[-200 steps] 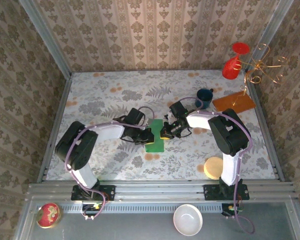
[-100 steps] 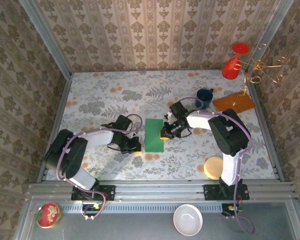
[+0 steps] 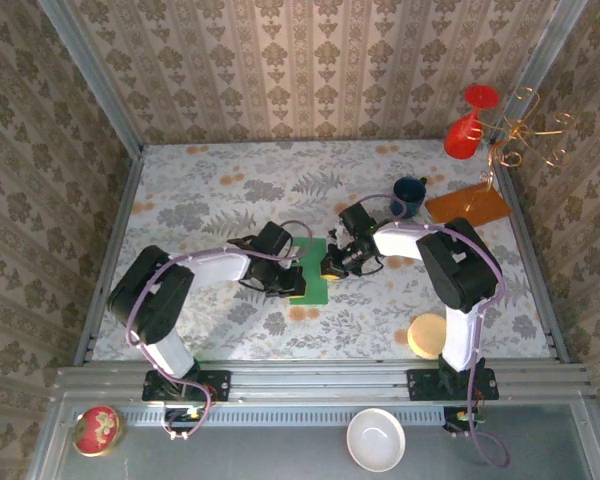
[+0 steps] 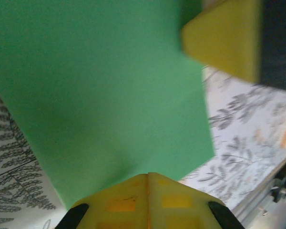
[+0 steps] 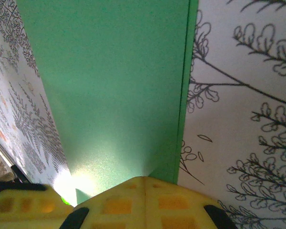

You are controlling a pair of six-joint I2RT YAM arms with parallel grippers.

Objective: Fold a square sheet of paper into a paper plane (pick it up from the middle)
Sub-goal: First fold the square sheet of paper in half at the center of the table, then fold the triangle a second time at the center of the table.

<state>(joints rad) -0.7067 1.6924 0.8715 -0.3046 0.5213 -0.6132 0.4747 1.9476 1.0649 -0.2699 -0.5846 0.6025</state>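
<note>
Noted: the square sheet of paper (image 3: pixel 316 287), folded double, lies flat mid-surface (image 3: pixel 210 190). At its left edge is the left gripper (image 3: pixel 293 283), jaws together. At its right edge is the right gripper (image 3: pixel 332 267), jaws together. Whether either pinches the sheet cannot be told.

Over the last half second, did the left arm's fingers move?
Yes. The left fingers moved right, toward the blue mug, onto the green paper.
</note>
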